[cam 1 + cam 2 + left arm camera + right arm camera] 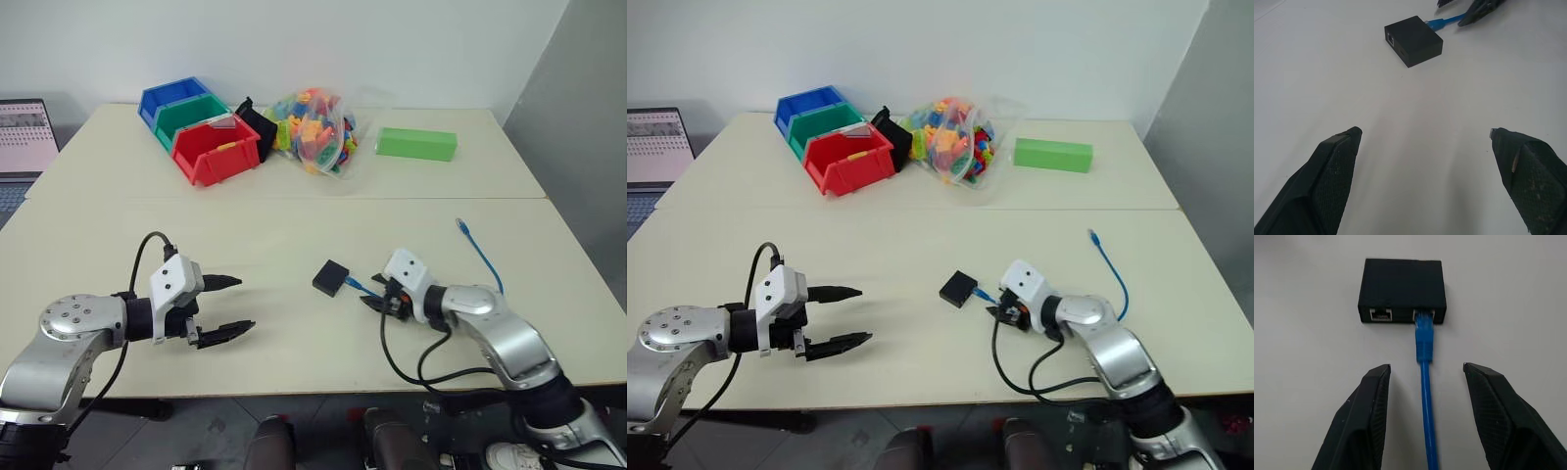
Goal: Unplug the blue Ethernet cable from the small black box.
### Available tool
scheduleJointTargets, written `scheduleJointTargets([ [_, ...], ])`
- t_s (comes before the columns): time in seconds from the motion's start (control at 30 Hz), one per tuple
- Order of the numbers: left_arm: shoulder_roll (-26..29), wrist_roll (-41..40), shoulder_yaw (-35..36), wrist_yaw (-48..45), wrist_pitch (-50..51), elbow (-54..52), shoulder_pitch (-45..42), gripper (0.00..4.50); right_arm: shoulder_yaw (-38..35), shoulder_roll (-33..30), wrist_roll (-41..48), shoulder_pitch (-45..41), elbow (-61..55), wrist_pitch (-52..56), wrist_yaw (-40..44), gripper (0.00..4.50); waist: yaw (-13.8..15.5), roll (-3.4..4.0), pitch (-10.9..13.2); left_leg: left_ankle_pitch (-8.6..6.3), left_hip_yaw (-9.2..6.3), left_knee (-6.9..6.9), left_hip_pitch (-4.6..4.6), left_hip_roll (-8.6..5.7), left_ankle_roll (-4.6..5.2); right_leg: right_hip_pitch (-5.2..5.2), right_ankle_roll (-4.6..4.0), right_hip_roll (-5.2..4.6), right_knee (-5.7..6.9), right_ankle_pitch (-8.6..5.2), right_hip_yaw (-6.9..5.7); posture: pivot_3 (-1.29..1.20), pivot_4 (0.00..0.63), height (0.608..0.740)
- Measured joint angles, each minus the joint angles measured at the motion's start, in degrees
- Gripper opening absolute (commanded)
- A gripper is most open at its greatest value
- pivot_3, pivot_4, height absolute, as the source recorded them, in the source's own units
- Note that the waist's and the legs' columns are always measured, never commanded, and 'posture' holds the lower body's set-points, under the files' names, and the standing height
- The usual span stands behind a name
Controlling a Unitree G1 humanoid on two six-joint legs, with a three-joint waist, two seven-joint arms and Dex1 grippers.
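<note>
Pre-grasp step: right gripper parted astride the blue Ethernet cable, lower centre, plug apparently seated in the small black box; close next.

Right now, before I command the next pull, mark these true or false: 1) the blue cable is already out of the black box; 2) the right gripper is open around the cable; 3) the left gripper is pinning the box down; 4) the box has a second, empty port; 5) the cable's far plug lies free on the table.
1) False. The blue Ethernet cable is still plugged into the small black box.
2) True. The right gripper is open, its fingers either side of the cable, not touching it.
3) False. The left gripper is open, well short of the box.
4) True. An empty port sits beside the occupied one.
5) True. The far plug rests on the table.
</note>
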Motion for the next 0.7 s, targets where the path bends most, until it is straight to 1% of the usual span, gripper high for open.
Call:
scheduleJointTargets([
  [0.23, -0.33, 0.16, -0.75, -0.2, -1.27, 0.37, 0.04, 4.5, 0.83, 3.66, -0.32, -2.37, 4.97, -1.85, -1.45, 2.44, -0.07, -0.01, -0.01, 0.0, 0.0, 0.0, 0.05, 0.02, 0.0, 0.01, 0.0, 0.01, 0.03, 0.0, 0.0, 0.0, 0.15, 0.74],
  [0.3, -0.45, 0.2, -0.84, -0.21, -1.41, 0.49, -0.02, 4.5, 1.09, 3.94, -0.58, -2.59, 5.57, -2.6, -1.63, 2.08, -0.16, -0.01, -0.01, 0.0, 0.0, 0.0, 0.05, 0.04, 0.0, 0.01, 0.0, 0.03, 0.04, 0.0, 0.0, 0.0, 0.15, 0.74],
  [0.33, -0.5, 0.22, -0.85, -0.19, -1.45, 0.64, -0.02, 4.5, 1.15, 4.04, -0.57, -2.69, 5.77, -2.73, -1.63, 1.97, -0.16, -0.01, -0.01, 0.0, 0.0, 0.0, 0.06, 0.03, 0.0, 0.01, 0.0, 0.03, 0.04, 0.0, 0.0, 0.0, 0.15, 0.74],
  [0.4, -0.69, 0.26, -0.96, -0.16, -1.49, 1.15, -0.05, 4.5, 1.4, 4.36, -0.58, -2.98, 6.11, -2.79, -1.63, 1.5, -0.15, -0.01, -0.01, 0.0, -0.01, 0.0, 0.06, 0.03, 0.0, 0.01, 0.0, 0.03, 0.05, 0.0, 0.0, 0.0, 0.15, 0.74],
  [0.43, -0.81, 0.26, -1.04, -0.12, -1.48, 1.25, -0.09, 4.5, 1.42, 4.44, -0.58, -3.05, 6.23, -2.82, -1.61, 1.34, -0.13, -0.01, -0.01, 0.0, -0.01, 0.0, 0.06, 0.03, 0.0, 0.01, 0.0, 0.03, 0.05, 0.0, 0.0, 0.0, 0.15, 0.74],
  [0.53, -1.97, 0.18, -1.6, 0.15, -1.18, 1.9, -1.23, 4.5, 1.98, 4.33, -0.67, -3.81, 6.89, -3.26, -1.11, 0.55, -0.08, -0.02, -0.02, 0.0, 0.0, 0.02, 0.05, 0.01, 0.0, 0.02, 0.0, 0.02, 0.05, 0.01, -0.01, 0.0, 0.15, 0.74],
  [0.57, -2.24, 0.12, -1.88, 0.2, -1.04, 2.34, -1.62, 4.5, 2.47, 4.06, -0.93, -4.15, 7.02, -3.56, -0.78, 0.35, -0.08, -0.01, -0.01, 0.0, 0.0, 0.02, 0.05, 0.01, 0.0, 0.02, 0.0, 0.02, 0.05, 0.01, -0.01, 0.0, 0.15, 0.74],
  [0.6, -2.58, 0.12, -1.95, 0.25, -0.84, 2.76, -2.02, 4.5, 2.84, 3.77, -1.33, -4.31, 7.02, -4.01, -0.53, 0.19, -0.07, -0.01, -0.01, 0.0, -0.01, 0.01, 0.04, 0.01, 0.0, 0.02, 0.0, 0.02, 0.05, 0.01, -0.01, 0.0, 0.15, 0.74],
  [0.7, -3.65, 0.03, -2.28, 0.84, 0.31, 3.62, -3.3, 4.5, 3.98, 2.28, -2.41, -4.52, 7.01, -6.2, 0.35, 0.17, -0.06, -0.01, -0.01, 0.0, 0.0, 0.01, 0.03, 0.0, 0.0, 0.02, 0.0, 0.02, 0.04, 0.0, -0.03, 0.0, 0.15, 0.74],
])
